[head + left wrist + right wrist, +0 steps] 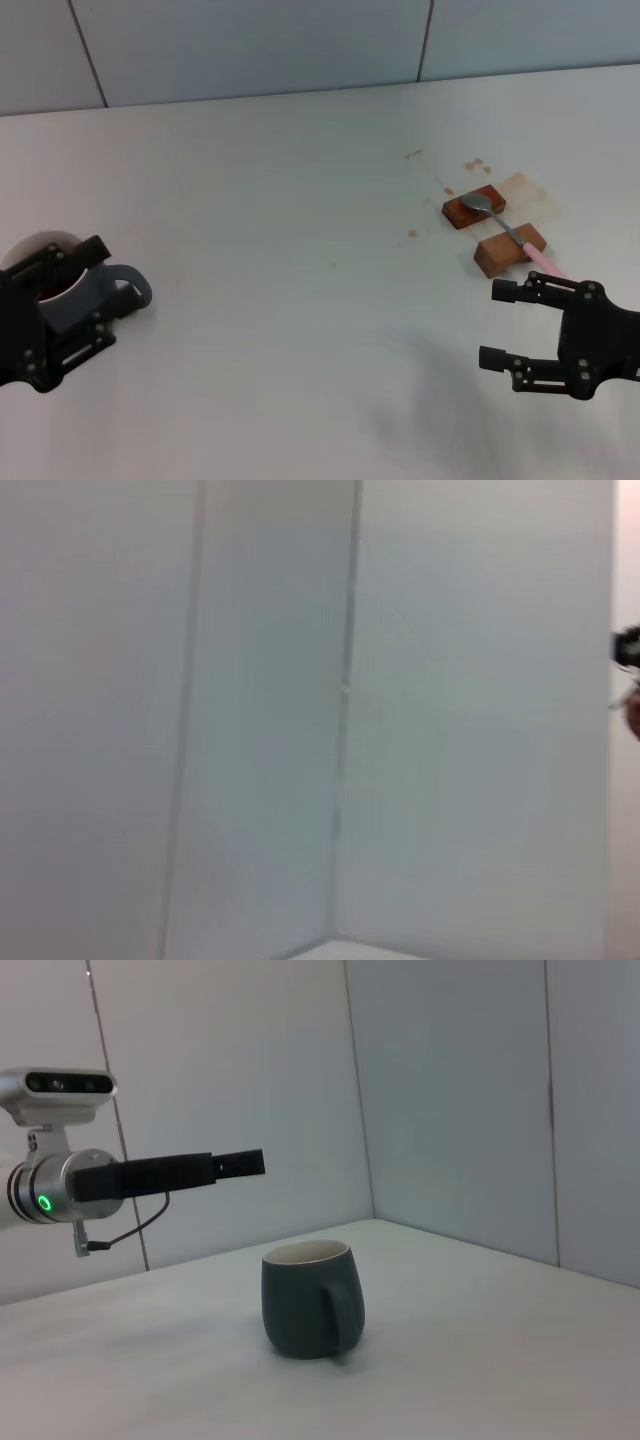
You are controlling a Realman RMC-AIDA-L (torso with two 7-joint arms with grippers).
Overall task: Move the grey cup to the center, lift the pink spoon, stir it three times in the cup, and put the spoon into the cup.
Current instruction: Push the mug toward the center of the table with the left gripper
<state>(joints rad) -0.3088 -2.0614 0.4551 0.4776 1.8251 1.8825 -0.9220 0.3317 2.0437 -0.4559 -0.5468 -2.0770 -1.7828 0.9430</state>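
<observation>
Now the left gripper [88, 290] hovers over the stout blue-grey ceramic mug [75, 300], jaws spread, not yet gripping. Best to straddle the mug's wall squarely before closing. Well right of the mug, the pink-handled metal spoon [508, 229] lies across two brown wooden blocks [474, 207]; right gripper [505, 325] waits released.

Grey cup [55, 285] far left; pink spoon [510, 231] right

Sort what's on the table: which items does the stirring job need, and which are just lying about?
Needed: grey cup, under the left gripper; pink spoon, beyond the right gripper.

Lying about: two wooden blocks propping the spoon; brown stains.
</observation>
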